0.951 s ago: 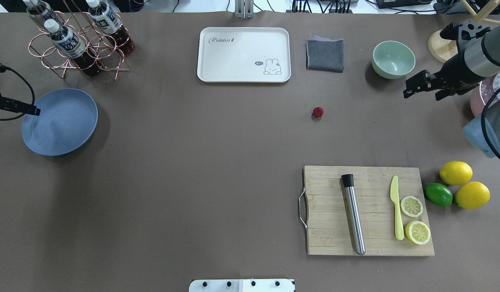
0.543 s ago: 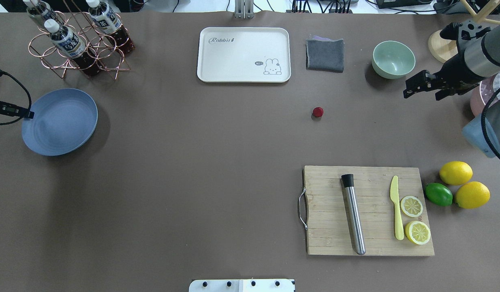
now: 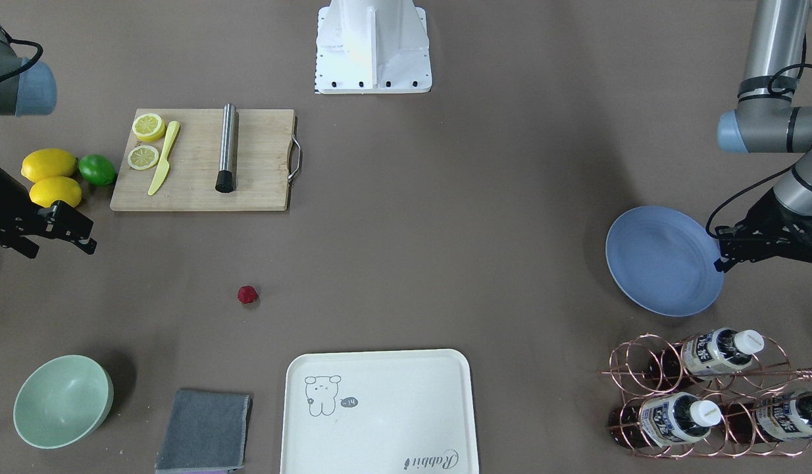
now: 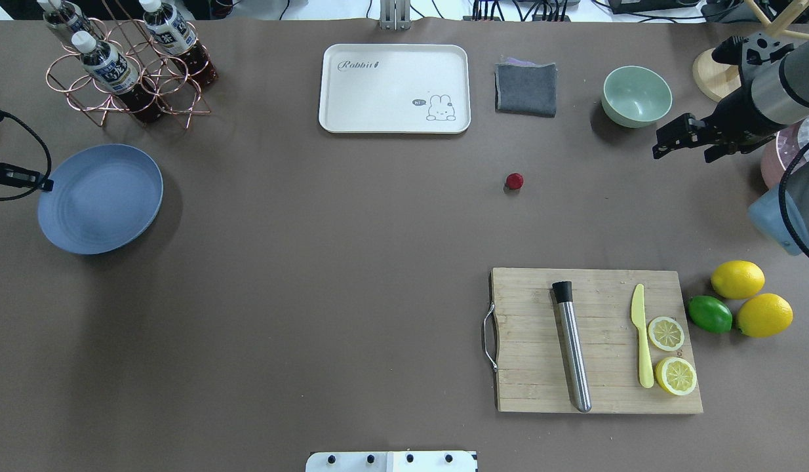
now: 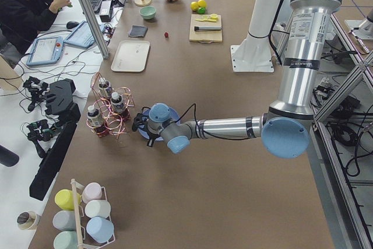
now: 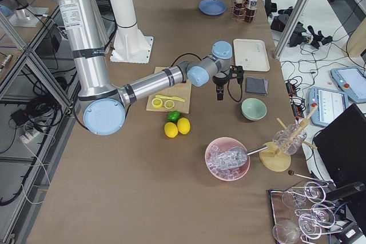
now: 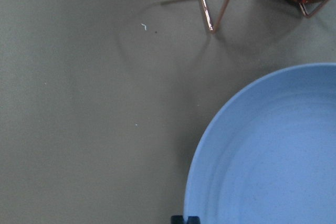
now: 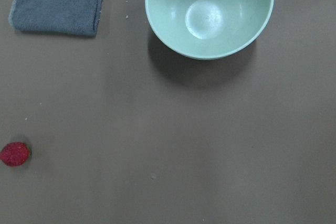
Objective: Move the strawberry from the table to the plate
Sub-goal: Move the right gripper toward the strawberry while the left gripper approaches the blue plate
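The strawberry [image 4: 514, 181] lies alone on the bare brown table [image 4: 313, 262], a small dark-red berry that also shows in the front view [image 3: 247, 294] and at the lower left of the right wrist view [image 8: 14, 153]. The blue plate [image 4: 99, 198] rests flat at the table's left end. My left gripper [image 4: 45, 185] is at the plate's outer rim, and its fingertips [image 7: 178, 219] look shut together there. My right gripper [image 4: 680, 156] hovers open and empty to the right of the strawberry, near the green bowl.
A mint-green bowl [image 4: 636, 96], grey cloth [image 4: 526, 88] and cream tray [image 4: 394, 88] line the far side. A copper bottle rack [image 4: 126, 65] stands behind the plate. The cutting board [image 4: 594, 341] with knife, metal tube and lemon slices, plus whole lemons [image 4: 737, 279], sits near right.
My left gripper has closed at the plate's rim. The plate has shifted slightly to the right. The right arm and the strawberry have stayed still.
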